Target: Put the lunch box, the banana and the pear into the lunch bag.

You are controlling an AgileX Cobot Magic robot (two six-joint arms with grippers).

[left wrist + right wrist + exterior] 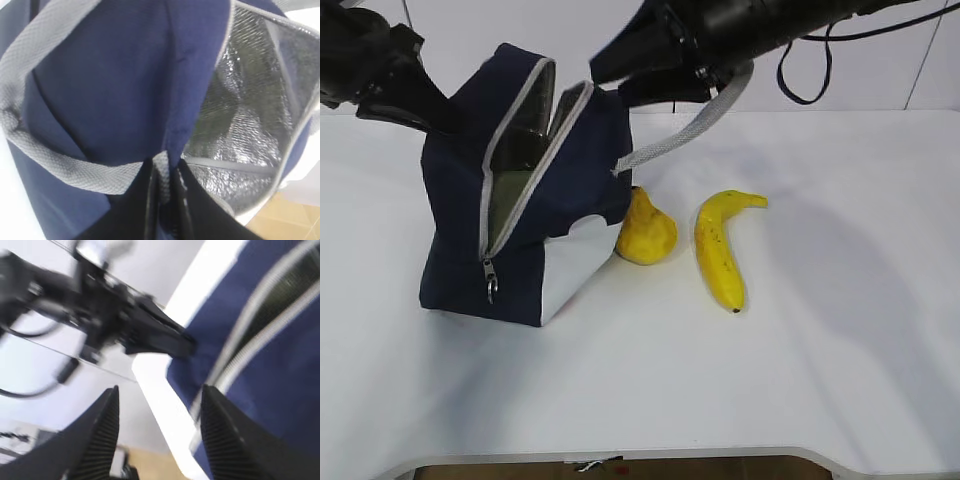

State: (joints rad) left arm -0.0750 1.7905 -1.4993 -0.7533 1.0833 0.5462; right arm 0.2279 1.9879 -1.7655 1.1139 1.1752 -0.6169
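Note:
The navy lunch bag (535, 230) stands tilted at the left of the table with its grey zipper open and the silver lining (245, 120) showing. My left gripper (165, 180) is shut on a fold of the bag's fabric and grey webbing at its back top edge (432, 112). My right gripper (160, 387) is open and empty, just above the bag's top right corner (615, 75). A grey handle (685, 135) hangs from under it. The pear (645, 232) lies against the bag's right side. The banana (720, 255) lies to its right. The lunch box is inside the bag.
The white table (800, 380) spreads to the front and right of the fruit. Its front edge runs along the bottom of the exterior view. A white wall stands behind. A black cable (810, 70) hangs from the right arm.

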